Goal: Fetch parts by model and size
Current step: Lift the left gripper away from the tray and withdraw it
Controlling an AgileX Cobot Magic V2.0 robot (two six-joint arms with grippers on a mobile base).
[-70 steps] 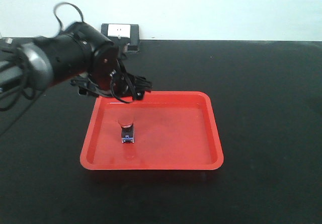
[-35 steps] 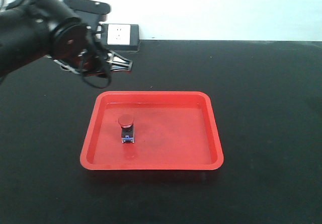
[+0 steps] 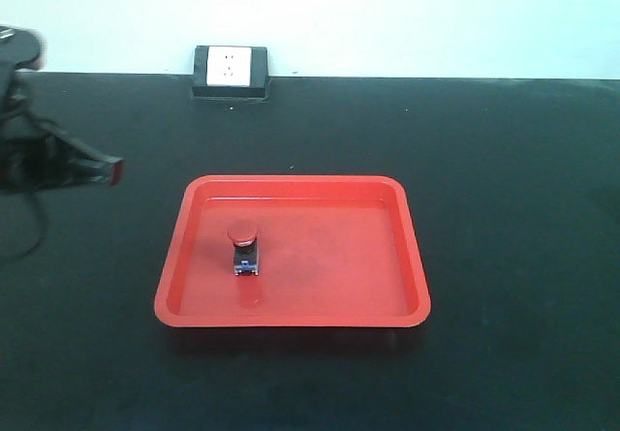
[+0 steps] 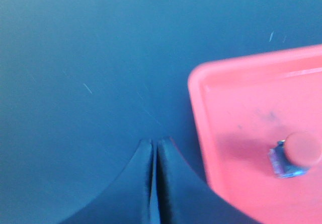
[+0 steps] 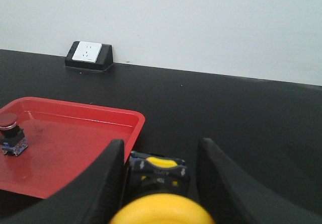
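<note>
Only its wrist view shows right tool [image 5: 161,143] clamping yellow switch [image 5: 161,210]; left tool [image 4: 155,143] pressed together.

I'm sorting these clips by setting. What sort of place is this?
Probably a lab workbench set up for robot trials: a black tabletop against a plain white wall, a power socket at the back edge, and a red tray holding one red push-button switch.

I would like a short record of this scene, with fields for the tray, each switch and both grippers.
tray: red tray on the black table
red switch: red push-button switch upright inside the tray
yellow switch: yellow push-button switch between the right gripper fingers, outside the tray
left gripper: shut, empty, beside the tray
right grip: closed on the yellow switch
</note>
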